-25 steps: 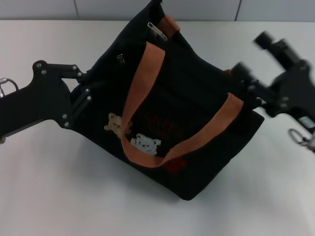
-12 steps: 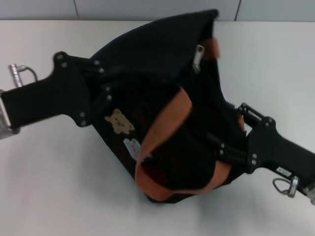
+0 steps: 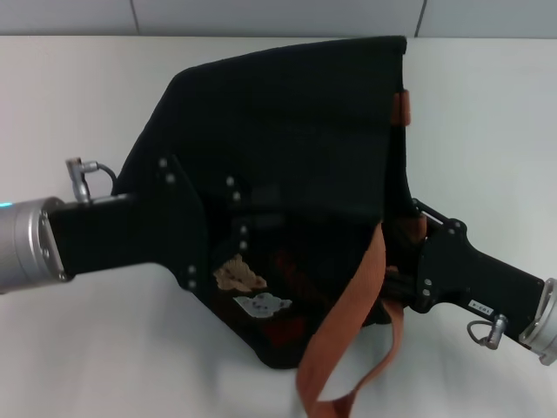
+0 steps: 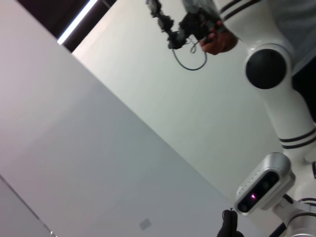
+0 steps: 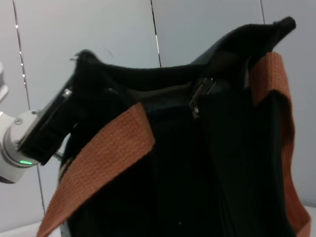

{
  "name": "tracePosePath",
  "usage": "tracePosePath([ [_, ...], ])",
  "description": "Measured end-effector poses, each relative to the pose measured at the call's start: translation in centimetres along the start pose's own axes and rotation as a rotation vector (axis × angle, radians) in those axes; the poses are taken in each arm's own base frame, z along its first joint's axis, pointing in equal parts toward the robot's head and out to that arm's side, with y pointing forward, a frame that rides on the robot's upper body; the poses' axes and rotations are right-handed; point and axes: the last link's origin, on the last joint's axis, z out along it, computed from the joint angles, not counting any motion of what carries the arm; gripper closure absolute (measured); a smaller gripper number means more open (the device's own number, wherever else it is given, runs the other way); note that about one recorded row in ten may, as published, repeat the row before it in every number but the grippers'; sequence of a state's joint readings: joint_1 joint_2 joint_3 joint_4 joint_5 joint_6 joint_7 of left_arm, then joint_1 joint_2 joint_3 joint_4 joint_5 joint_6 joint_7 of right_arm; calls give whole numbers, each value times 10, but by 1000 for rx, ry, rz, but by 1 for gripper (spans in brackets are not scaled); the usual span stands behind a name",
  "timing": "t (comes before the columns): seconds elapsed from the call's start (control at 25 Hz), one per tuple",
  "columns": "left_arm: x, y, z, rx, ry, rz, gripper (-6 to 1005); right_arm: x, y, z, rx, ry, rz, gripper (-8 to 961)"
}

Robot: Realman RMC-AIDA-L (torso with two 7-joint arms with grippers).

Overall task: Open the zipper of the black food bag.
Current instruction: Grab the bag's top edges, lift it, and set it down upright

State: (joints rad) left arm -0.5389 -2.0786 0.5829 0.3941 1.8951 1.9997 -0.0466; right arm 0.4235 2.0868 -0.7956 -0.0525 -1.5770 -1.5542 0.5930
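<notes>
The black food bag [image 3: 287, 139] is tipped over above the white table, one broad black side facing up. Its bear patches [image 3: 239, 274] sit low, and an orange-brown handle [image 3: 348, 340] dangles toward the table. My left gripper [image 3: 228, 228] reaches in from the left and is shut on the bag's side. From the right, my right gripper [image 3: 402, 277] is pressed against the bag's edge behind the handle. The zipper is hidden in the head view. In the right wrist view, a silver pull [image 5: 200, 96] hangs near the bag's top edge [image 5: 163, 74]; which zipper it belongs to is unclear.
The white table [image 3: 96, 348] spreads all around the bag, with a grey panelled wall [image 3: 261, 13] behind it. The left wrist view faces away from the bag and shows a white robot body [image 4: 276, 89] and a person's hand [image 4: 217, 42] holding a cable.
The bag has rolled over, so its top and silver pull are no longer visible from above. A handle now hangs down. The left gripper moved right and the right gripper moved in under the bag's edge.
</notes>
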Motion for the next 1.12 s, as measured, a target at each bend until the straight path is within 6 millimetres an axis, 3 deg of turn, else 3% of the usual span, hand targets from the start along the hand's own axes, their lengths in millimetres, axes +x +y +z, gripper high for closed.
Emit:
tracePosePath([
  [0.2,0,6,3,2,8,72,908,0,-4,3,3,18,7,138],
  [0.32,0,11,5,-13,14,152,908,-1,1,-6,0,-12,29,138],
  [0.44,-2,11,6,-17,9,159,908,-5,9,-31,46,-100,39,138],
  [0.48,-2,11,6,-17,9,159,908,-10,12,-50,104,-163,32,139],
  [0.68,-2,11,7,-22,9,166,908,-22,18,-76,216,-310,-15,139],
  [0.84,-2,11,7,-23,8,166,908,-27,17,-77,241,-362,-15,139],
  [1.12,-3,12,8,-22,3,160,907,-37,12,-50,107,-356,-41,140],
])
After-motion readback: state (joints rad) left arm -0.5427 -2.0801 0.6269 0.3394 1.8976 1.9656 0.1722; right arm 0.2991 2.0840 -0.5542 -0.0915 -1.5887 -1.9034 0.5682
